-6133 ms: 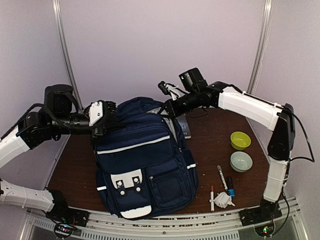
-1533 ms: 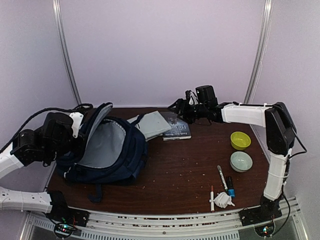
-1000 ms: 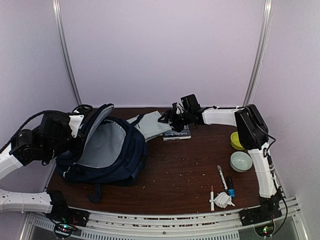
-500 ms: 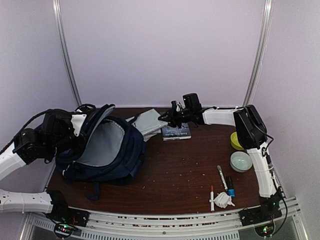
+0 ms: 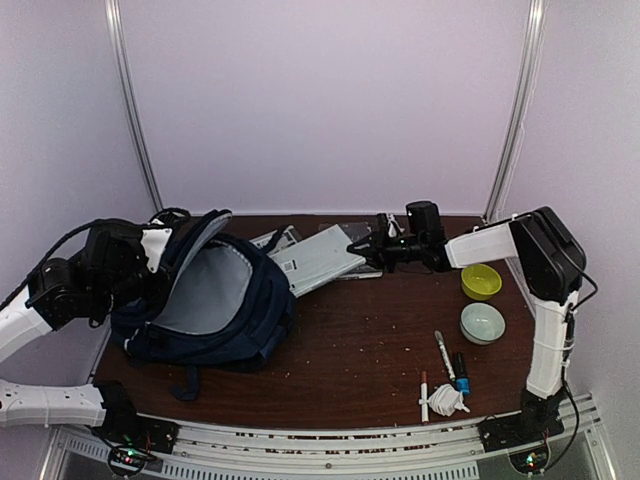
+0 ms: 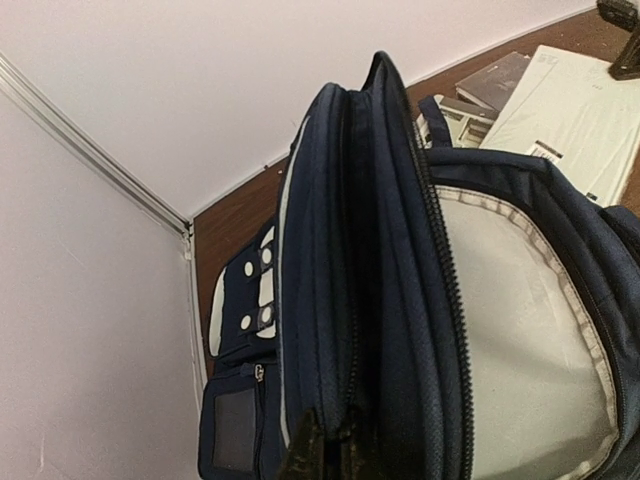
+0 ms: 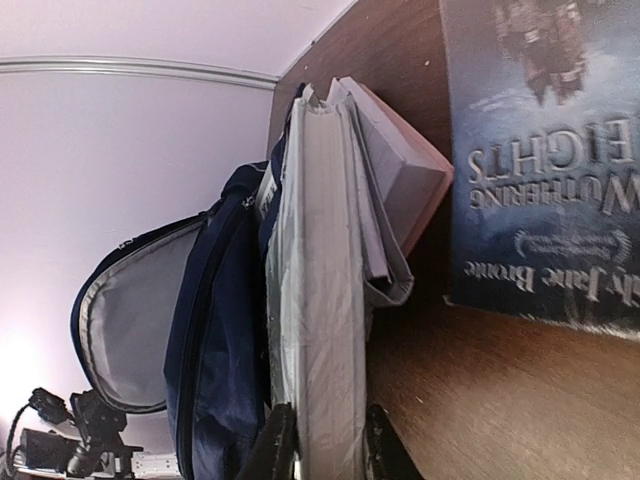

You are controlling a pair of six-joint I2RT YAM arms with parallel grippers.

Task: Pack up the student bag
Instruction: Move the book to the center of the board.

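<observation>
The student bag (image 5: 215, 300) lies on the left of the table, its main compartment open and the grey lining (image 6: 520, 330) showing. My left gripper (image 5: 160, 258) is shut on the raised edge of the bag's flap (image 6: 340, 300) and holds it up; its fingertips (image 6: 305, 450) pinch the fabric. My right gripper (image 5: 368, 247) is shut on a flat grey plastic-wrapped slab (image 5: 318, 258), which tilts between the bag's mouth and the gripper. In the right wrist view the slab (image 7: 320, 300) stands edge-on between my fingers (image 7: 275, 440), with the bag (image 7: 210, 330) just left of it.
A dark "Wuthering Heights" book (image 7: 550, 150) and a grey folder (image 7: 395, 160) lie under and beside the slab. A green bowl (image 5: 481, 281), a pale bowl (image 5: 483, 323), markers (image 5: 443, 352) and a white crumpled thing (image 5: 448, 398) are at the right front.
My right gripper has drawn back to the right with the grey slab, which now lies lower and tilted over the book. The left gripper and the bag have barely moved.
</observation>
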